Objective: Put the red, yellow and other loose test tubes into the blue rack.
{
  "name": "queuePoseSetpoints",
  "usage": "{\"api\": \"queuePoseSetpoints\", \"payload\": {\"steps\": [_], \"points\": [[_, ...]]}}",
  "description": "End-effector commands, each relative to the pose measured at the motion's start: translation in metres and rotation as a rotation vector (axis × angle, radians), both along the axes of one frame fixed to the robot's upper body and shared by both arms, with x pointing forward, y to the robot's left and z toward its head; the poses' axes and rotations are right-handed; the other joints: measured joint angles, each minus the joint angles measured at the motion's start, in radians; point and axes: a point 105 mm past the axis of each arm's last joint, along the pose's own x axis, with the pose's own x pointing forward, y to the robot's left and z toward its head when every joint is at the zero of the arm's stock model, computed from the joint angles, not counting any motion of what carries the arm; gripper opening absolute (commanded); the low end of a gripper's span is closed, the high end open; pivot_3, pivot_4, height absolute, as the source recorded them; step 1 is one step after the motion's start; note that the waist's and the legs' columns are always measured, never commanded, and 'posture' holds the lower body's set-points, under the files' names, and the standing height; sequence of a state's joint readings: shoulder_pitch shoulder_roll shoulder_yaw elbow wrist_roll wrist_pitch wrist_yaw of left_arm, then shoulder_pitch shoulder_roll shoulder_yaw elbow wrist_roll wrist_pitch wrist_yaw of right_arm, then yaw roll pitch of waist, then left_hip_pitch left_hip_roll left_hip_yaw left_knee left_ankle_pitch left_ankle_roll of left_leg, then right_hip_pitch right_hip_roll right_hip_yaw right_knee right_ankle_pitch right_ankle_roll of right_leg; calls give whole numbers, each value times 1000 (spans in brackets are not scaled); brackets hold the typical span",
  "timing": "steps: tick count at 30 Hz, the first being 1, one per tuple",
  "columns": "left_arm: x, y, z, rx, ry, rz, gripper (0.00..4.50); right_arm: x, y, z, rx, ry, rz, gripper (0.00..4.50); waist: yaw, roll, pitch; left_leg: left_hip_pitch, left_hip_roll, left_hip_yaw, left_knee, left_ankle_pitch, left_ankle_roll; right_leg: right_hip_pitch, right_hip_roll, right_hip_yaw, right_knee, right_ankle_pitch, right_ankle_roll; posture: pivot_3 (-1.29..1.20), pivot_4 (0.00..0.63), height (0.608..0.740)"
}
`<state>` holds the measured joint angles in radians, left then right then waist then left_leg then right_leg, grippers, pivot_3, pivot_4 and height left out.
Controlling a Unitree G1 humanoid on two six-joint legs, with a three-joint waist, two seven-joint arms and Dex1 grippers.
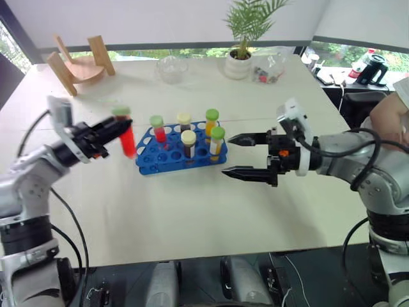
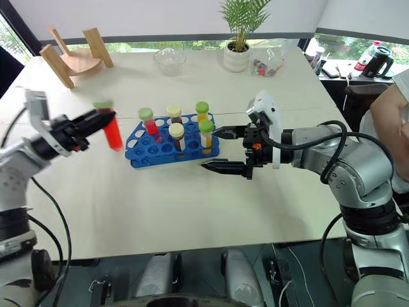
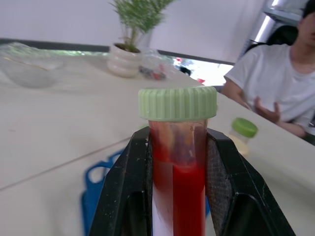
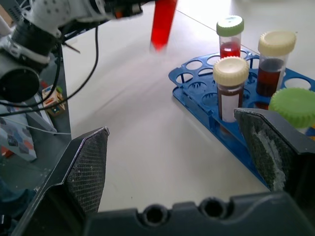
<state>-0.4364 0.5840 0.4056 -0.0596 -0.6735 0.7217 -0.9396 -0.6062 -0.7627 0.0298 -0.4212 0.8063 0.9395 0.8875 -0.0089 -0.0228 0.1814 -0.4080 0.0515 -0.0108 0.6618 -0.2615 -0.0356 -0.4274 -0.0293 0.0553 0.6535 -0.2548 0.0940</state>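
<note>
My left gripper [image 1: 120,130] is shut on a red test tube [image 1: 127,139] with a green cap, held in the air just left of the blue rack [image 1: 152,165]. In the left wrist view the tube [image 3: 178,172] stands upright between the two fingers [image 3: 123,196], cap above them. Several capped tubes stand in the rack: red, dark brown and yellow ones [image 1: 216,142]. To the right of the rack, my right gripper [image 1: 227,155] is open and empty, its fingers pointing at the rack. The right wrist view shows the rack [image 4: 194,91] and the held red tube [image 4: 162,22].
A wooden stand [image 1: 78,64], a glass bowl [image 1: 172,69], a potted plant [image 1: 241,54] and a clear container [image 1: 268,69] line the table's far side. A person sits at the right [image 1: 391,118]. Bare tabletop lies in front of the rack.
</note>
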Motion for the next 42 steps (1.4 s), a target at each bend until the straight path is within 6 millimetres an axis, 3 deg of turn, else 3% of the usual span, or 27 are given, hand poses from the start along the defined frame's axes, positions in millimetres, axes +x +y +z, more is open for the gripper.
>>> {"api": "queuePoseSetpoints", "payload": {"steps": [1, 10, 21, 42], "points": [[2, -18, 3, 43, -73, -33, 849, 2, 2, 11, 17, -53, 6, 4500, -3, 0, 0, 0, 0, 0, 0, 0, 0, 0, 0, 0, -1, 0, 0, 0, 150, 740], [16, -41, -14, 64, -117, -60, 849, 1, 3, 10, 14, -67, -6, 4500, -5, 0, 0, 1, 0, 0, -1, 0, 1, 0, 1, 0, 0, 0, 0, 0, 150, 740], [29, -47, -21, 124, -214, -3, 849, 4, 4, 14, 41, -79, -34, 4500, -4, 0, 0, 0, 0, 0, -1, 0, 1, 0, 1, 0, -1, 0, 0, 0, 150, 740], [11, -39, -37, 115, -231, 103, 849, 15, 8, 19, 77, -83, -47, 4500, -7, 0, 0, 1, 0, 0, -1, 0, 1, 0, 1, 0, -1, 0, 0, 0, 150, 740]]}}
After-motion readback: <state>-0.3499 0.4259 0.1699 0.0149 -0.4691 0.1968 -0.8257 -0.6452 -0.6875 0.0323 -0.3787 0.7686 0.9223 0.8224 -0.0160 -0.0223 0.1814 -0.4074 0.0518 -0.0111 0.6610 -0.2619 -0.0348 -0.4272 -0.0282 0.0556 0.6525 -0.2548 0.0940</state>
